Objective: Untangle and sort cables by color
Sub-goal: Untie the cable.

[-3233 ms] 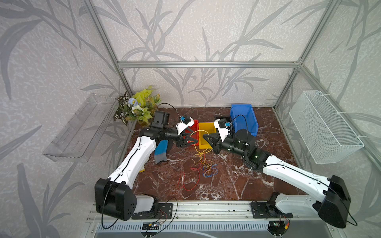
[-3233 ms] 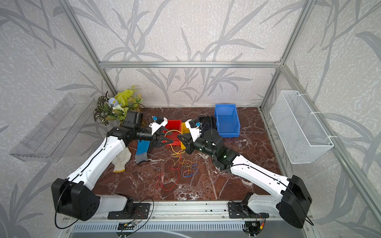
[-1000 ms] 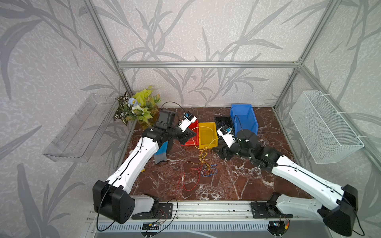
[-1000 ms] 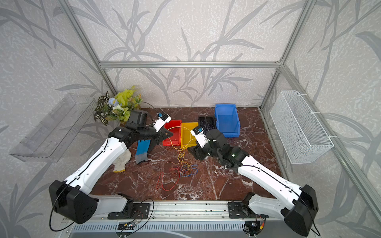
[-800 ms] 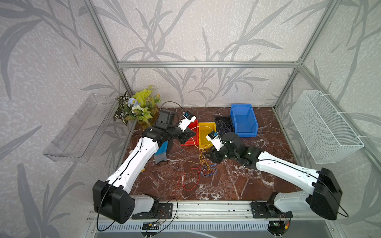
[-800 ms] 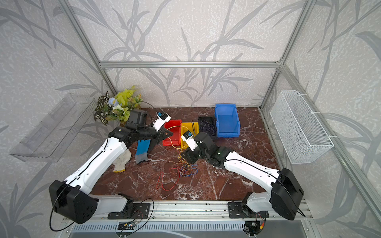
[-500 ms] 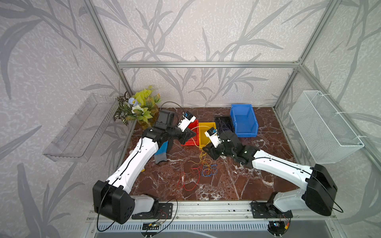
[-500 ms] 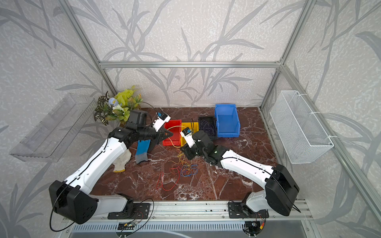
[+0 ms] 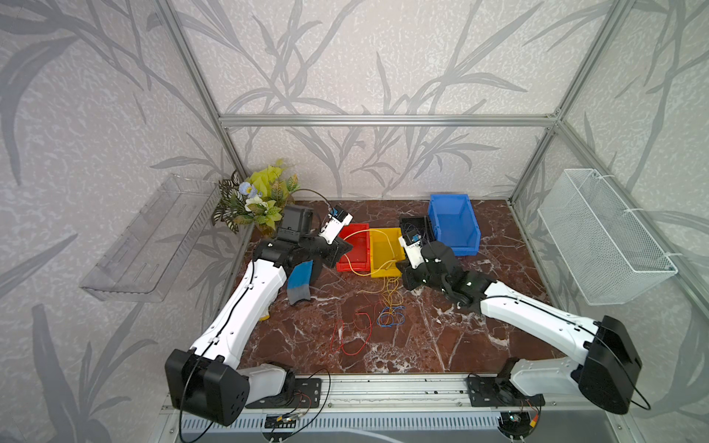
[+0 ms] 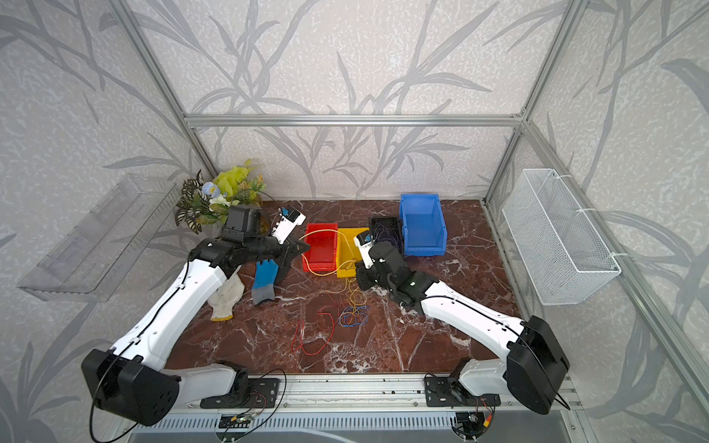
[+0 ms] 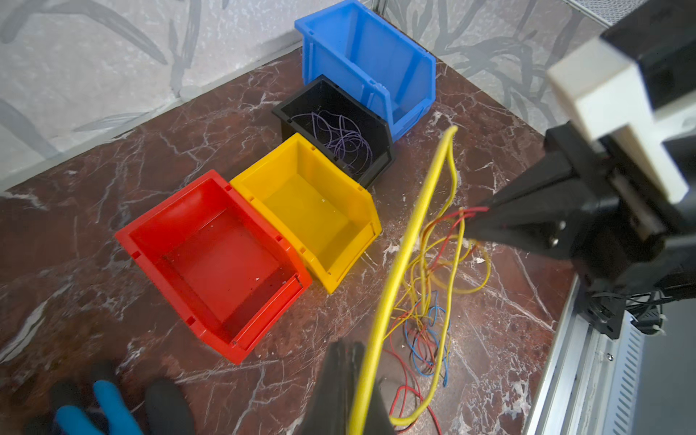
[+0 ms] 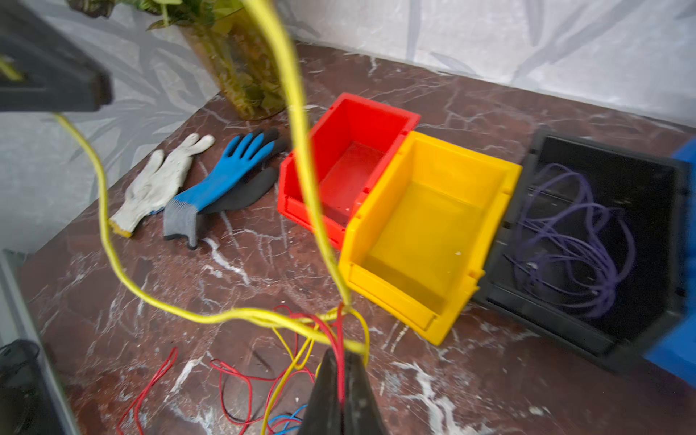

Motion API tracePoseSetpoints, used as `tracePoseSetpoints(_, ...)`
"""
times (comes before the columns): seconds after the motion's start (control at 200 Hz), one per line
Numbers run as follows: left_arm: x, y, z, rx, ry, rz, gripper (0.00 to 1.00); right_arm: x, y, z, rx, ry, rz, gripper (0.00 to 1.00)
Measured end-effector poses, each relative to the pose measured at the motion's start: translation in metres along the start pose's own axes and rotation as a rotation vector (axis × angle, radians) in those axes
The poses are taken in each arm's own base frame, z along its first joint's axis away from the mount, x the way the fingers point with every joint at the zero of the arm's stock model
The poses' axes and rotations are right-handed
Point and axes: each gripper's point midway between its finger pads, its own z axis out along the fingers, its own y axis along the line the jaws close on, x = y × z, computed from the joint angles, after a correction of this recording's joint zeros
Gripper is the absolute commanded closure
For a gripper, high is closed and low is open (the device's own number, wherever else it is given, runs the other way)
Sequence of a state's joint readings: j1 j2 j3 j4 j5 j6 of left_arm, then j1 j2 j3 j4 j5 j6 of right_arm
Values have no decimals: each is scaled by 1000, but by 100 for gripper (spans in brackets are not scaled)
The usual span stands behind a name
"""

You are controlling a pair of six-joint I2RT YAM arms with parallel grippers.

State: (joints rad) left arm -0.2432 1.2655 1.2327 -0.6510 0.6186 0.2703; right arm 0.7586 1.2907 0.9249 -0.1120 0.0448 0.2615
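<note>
- Nearest the robot bases, a tangle of thin red, yellow and blue cables (image 9: 385, 316) lies on the brown marble table (image 9: 441, 337).
- Just behind it, the right gripper (image 12: 342, 357) is closed tight, pinching a thin red cable strand (image 12: 341, 331) that rises from the tangle; yellow strands cross at its tips.
- Farther back, the left gripper (image 11: 347, 348) is clamped on a long thin yellow cable (image 11: 411, 233), raised beside the red plastic bin (image 9: 353, 266); the cable arcs across to the right gripper.
- Farthest, thin purple cables (image 11: 346, 143) lie coiled inside the black plastic bin (image 11: 305, 99), between the yellow plastic bin (image 11: 305, 211) and the blue plastic bin (image 11: 373, 64).
</note>
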Motion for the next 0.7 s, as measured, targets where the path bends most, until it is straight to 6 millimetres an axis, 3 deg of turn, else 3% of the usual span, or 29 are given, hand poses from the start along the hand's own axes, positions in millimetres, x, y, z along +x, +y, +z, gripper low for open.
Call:
tracePoseSetpoints(0.125, 8, 3, -9, -28, 25, 16, 100, 5, -19, -8, 38, 0, 31, 100)
tracePoseSetpoints(0.295, 9, 5, -16, -51, 26, 12, 100, 26, -6, -4, -54, 74, 5, 98)
tracePoseSetpoints(0.405, 0, 10, -20, -78, 1, -21, 100, 41, 14, 0, -177, 137, -22, 97)
tracePoseSetpoints(0.525, -23, 15, -23, -89, -67, -49, 100, 58, 46, -1, -355, 205, -58, 99)
tracePoseSetpoints(0.7, -49, 17, -9, -15, -152, -118, 100, 77, 92, -8, -556, 269, -127, 100)
